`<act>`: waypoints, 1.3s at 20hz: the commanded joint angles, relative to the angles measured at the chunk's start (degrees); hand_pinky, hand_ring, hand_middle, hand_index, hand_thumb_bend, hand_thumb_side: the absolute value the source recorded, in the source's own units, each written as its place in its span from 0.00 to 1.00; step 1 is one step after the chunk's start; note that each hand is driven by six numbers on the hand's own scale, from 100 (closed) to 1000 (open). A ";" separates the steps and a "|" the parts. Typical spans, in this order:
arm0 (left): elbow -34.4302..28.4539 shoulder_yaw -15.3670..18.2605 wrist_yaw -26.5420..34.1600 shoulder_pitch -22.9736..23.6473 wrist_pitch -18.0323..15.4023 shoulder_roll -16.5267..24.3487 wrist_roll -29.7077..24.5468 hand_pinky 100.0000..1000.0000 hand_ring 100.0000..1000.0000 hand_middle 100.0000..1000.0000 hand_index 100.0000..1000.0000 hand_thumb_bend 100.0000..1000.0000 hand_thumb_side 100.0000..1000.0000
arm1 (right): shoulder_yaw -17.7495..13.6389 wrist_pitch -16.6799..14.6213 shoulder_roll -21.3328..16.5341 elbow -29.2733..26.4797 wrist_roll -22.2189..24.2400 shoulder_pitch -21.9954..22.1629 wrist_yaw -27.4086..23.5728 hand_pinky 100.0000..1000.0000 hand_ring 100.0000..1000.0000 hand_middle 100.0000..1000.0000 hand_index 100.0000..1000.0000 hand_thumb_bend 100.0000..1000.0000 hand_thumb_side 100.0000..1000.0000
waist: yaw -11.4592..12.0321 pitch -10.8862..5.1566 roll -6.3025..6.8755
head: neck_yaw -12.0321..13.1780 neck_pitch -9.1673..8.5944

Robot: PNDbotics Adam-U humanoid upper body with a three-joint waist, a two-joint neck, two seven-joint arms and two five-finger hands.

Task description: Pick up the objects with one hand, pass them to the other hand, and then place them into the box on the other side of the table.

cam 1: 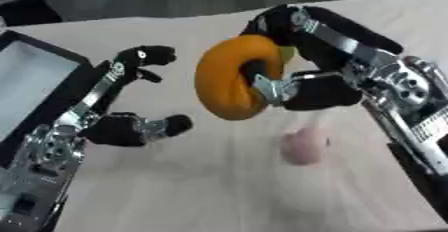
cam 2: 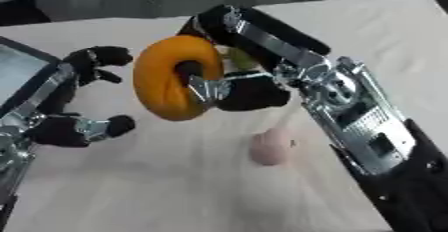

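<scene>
Right hand (cam 1: 306, 83) comes in from the right side and holds an orange ball (cam 1: 229, 78) up off the table (cam 1: 219, 186). The thumb presses into the near side and the fingers curl over the top and back of the ball — clamped on it, ball clearly clear of the cloth-covered table. A small yellow-green patch (cam 2: 238, 58) shows just behind the ball, between it and the fingers; what it is cannot be made out.

Left hand (cam 1: 122, 111) sits to the left of the ball, near it but not touching. Its fingers are spread apart and relaxed, upper fingers (cam 1: 144, 56) pointing toward the ball, thumb (cam 1: 171, 125) lower down, holding nothing — the palm faces the ball with a gap between them.

A pale pink roundish object (cam 1: 304, 145) lies on the table below the right hand, well under the ball and apart from both hands. Its exact shape is blurred.

The box (cam 1: 35, 83) is at the left edge of the left eye view, dark rim with a light inside, just behind the left arm. Nothing of the ball or the pink object is in it. The right arm's silver forearm (cam 2: 350, 111) runs down toward the lower right corner.
</scene>
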 commanded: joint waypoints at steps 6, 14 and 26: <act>-0.93 -0.81 -1.74 -0.22 0.57 1.16 -2.96 0.73 0.84 0.74 0.83 0.82 0.55 | 1.58 0.42 -0.60 -1.22 2.69 -3.42 8.19 0.73 0.59 0.46 0.50 0.00 0.00 | -0.22 -1.61 0.37 | 0.17 0.68; -0.51 -0.98 -0.17 0.02 -0.03 1.18 -2.03 0.72 0.84 0.74 0.83 0.85 0.57 | 3.28 2.63 -1.65 -1.22 6.73 -7.72 9.32 0.75 0.64 0.49 0.52 0.00 0.00 | -0.35 -1.76 -0.05 | 0.25 0.77; -0.54 -2.12 0.88 0.09 0.28 1.02 2.28 0.71 0.82 0.71 0.80 0.79 0.52 | 5.06 9.59 -1.15 -0.48 5.65 -9.98 14.87 0.76 0.67 0.54 0.56 0.00 0.00 | -0.56 -1.92 -0.28 | 0.32 1.14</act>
